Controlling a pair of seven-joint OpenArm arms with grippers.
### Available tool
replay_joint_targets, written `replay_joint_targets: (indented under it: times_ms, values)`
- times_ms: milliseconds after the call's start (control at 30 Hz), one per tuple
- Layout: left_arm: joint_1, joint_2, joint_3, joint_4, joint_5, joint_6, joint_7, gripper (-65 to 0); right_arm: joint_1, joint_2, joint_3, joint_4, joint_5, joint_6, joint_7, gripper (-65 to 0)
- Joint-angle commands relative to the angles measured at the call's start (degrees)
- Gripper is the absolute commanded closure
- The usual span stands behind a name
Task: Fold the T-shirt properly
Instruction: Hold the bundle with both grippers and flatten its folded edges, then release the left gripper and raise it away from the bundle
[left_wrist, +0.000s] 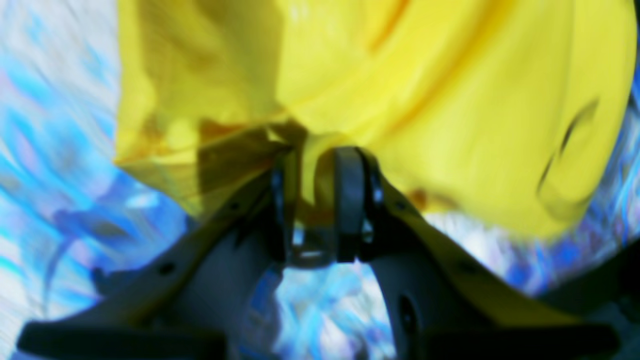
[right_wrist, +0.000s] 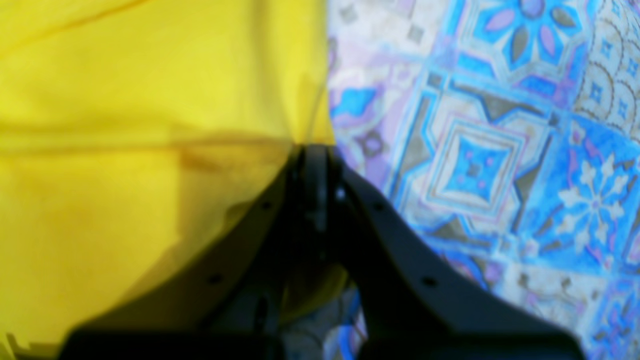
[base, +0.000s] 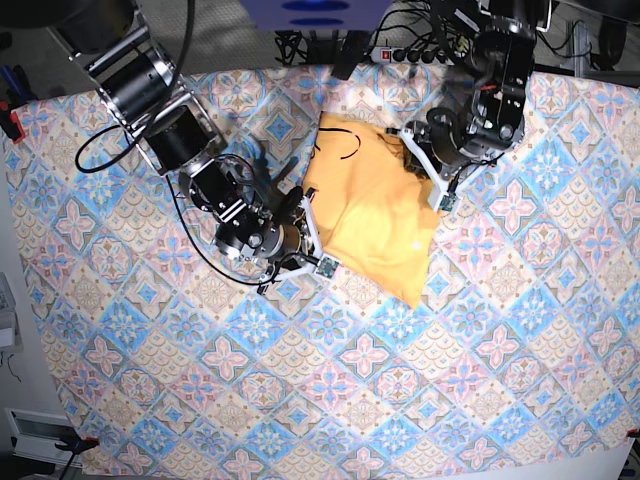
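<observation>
Base view shows the T-shirt (base: 370, 205) already gathered into a compact, uneven shape on the patterned worktop (base: 480, 350), between both arms. The left claw (left_wrist: 312, 172) and the right claw (right_wrist: 312, 155) are each closed on its fabric edge. Folding is judged partly done; flattening and a final fold are left.

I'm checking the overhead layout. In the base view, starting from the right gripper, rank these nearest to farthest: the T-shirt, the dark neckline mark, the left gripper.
1. T-shirt: pinched at its edge by the right gripper, which is on the view's left.
2. Neckline mark: up along the shirt's top edge.
3. Left gripper: across the shirt, on its far side.
</observation>
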Motion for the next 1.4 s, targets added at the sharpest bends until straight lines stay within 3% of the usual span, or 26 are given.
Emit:
replay_joint_targets:
  times_ms: [0, 333, 500, 600, 733, 933, 1033, 1367]
  values:
    - [-1.8, -0.51, -0.11, -0.24, -0.35, -0.05, -0.9, -11.9, 0.32, 1.2, 0.35, 2.56, 0.07, -0.17, -0.5, 0.0]
    - [-16.92, -0.42, 3.32, -10.53, -0.35, -0.05, -1.07, -11.9, -8.38, 10.08, 0.43, 20.58, 0.16, -0.17, -6.31, 0.0]
    - [-22.2, -0.42, 7.89, -14.22, -0.35, 0.04, -7.4, -11.7, -11.9, 12.19, 0.43, 27.79, 0.24, -0.17, -7.71, 0.0]
    - [-23.78, -0.42, 9.56, -14.13, -0.62, 0.04, -8.28, -11.4, -13.83, 12.19, 1.31, 30.34, 0.16, -0.17, -7.8, 0.0]
    - [-22.11, -0.86, 8.69, -6.04, -0.53, 0.04, -3.53, -11.4, -15.77, 12.1, 6.32, 32.45, 0.16, -0.17, -7.45, 0.0]
    - [-9.98, -3.23, -0.72, 7.23, -1.06, 0.04, -0.54, -11.4, -18.23, 11.92, 8.87, 40.36, 0.6, -0.17, -7.36, 0.0]
    - [-3.73, -2.88, -5.03, 10.13, -1.06, 0.04, -0.63, -11.4, -19.63, 10.08, 8.7, 42.56, 1.39, -0.17, -7.36, 0.0]
    - [5.32, 0.37, -5.91, 12.42, -0.71, 0.04, -0.54, -11.3, -19.9, 1.72, 3.07, 42.3, 5.25, -0.17, -7.36, 0.0]
